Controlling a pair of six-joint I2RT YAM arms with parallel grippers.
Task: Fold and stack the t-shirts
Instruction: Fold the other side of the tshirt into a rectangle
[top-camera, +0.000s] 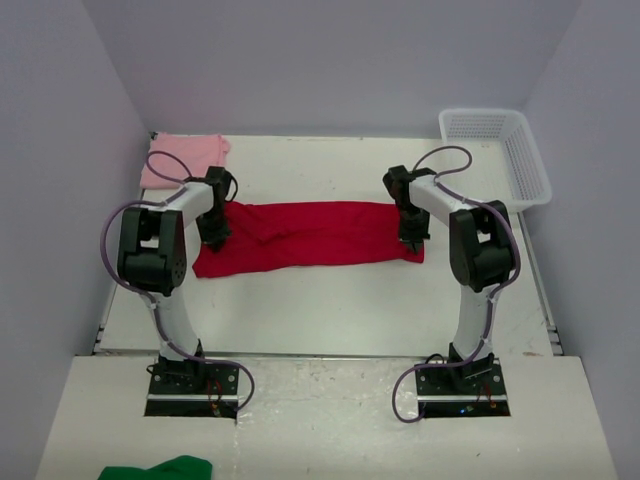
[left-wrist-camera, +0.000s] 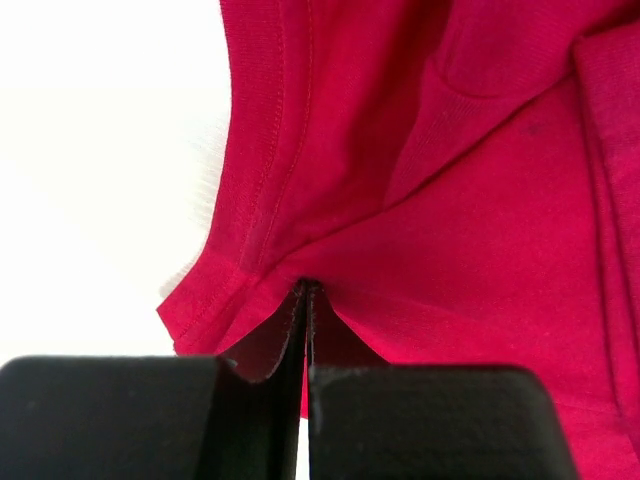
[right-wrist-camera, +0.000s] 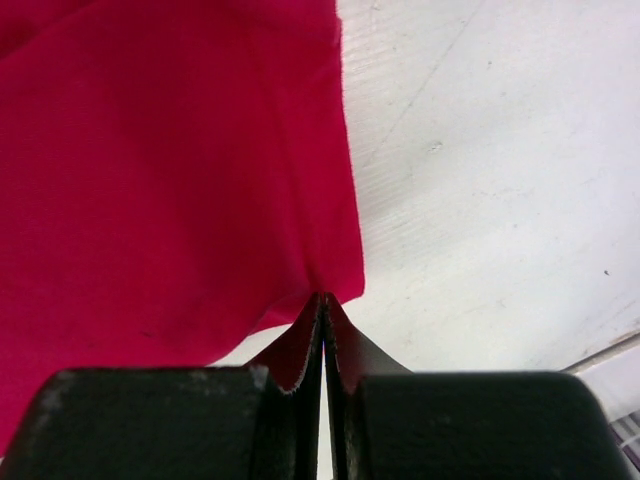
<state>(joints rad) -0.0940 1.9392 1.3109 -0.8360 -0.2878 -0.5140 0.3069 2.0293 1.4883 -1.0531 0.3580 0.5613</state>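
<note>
From the top view, the red t-shirt (top-camera: 310, 235) is seen laid as a long band across the middle of the tabletop (top-camera: 330, 310). The pink t-shirt (top-camera: 185, 158) is folded small at the far left corner, well apart from the white basket (top-camera: 500, 150) at the far right. The left claw (top-camera: 213, 240) is set at the band's left end and the right claw (top-camera: 411, 243) at its right end, though from above it cannot be told whether either is closed. In the left wrist view the left claw (left-wrist-camera: 305, 290) is shown pinched together on a tuck of red cloth beside a stitched hem. Overlapping layers and seams are revealed here that the top view flattens. In the right wrist view the right claw (right-wrist-camera: 323, 300) is seen closed on the very corner of the cloth, with bare tabletop just beside it (only a thin nip is held). The garment is judged light, soft and limp, so sagging between the two holds is to be expected. Hold is best taken at hems and corners, where doubled cloth resists slipping.
</note>
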